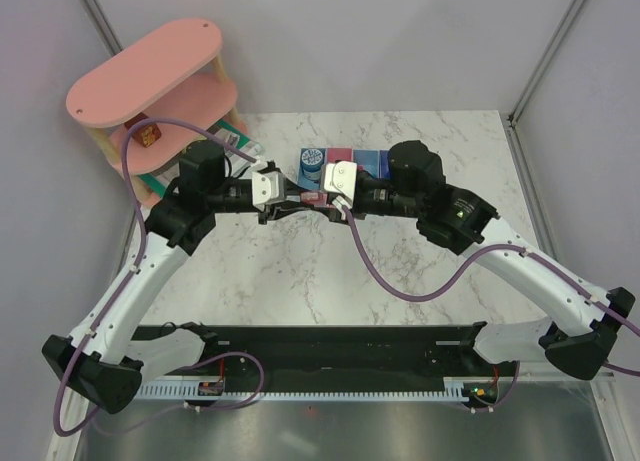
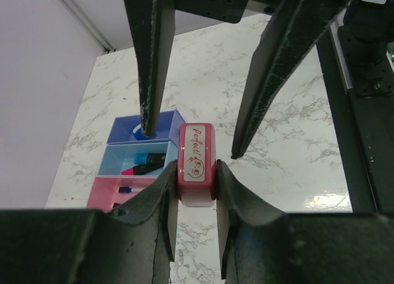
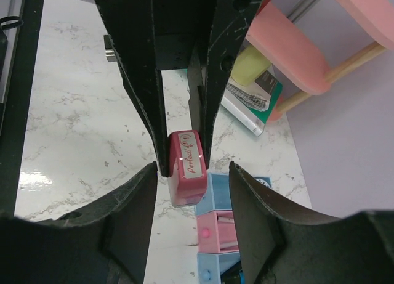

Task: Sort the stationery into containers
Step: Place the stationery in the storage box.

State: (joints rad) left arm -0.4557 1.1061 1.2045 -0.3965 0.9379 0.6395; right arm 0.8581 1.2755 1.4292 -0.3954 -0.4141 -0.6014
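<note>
Looking at the small pink rectangular rubber eraser with the "Perfect" label [image 2: 196, 164], it's up in the air just beside the row of four small joined plastic bins [image 2: 138, 143], on the side nearer the arm bases and not over any compartment. My guess is it's very light, firm with a bit of give, and the glossy printed sleeve could be slippery. I'd pinch it squarely across the two long sides, on the half that sticks out free. The left gripper [image 2: 196, 172] is clamped on one end of it. The right gripper [image 3: 192, 170] has its fingers apart, straddling the free end without touching it. Too much squeeze probably just dents it, while an off-centre pinch could let it twist out.
</note>
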